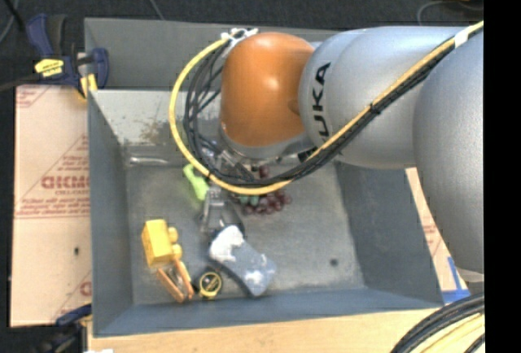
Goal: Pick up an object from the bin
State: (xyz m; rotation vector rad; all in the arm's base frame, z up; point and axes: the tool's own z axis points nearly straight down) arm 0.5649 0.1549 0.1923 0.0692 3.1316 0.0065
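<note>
My gripper [215, 217] reaches down from under the orange wrist cover into the middle of the bin, its dark fingers just above a white and pale blue crumpled thing [240, 259] near the front wall. A light green object [195, 180] sits right behind the fingers on their left. A cluster of dark red beads [269, 203] lies to their right, partly hidden by the wrist. The fingers' gap is hidden, and nothing shows between them.
A yellow toy forklift with orange forks [164, 254] lies at the front left. A small round black and yellow thing [210, 284] rests against the front wall. The arm covers the bin's back right.
</note>
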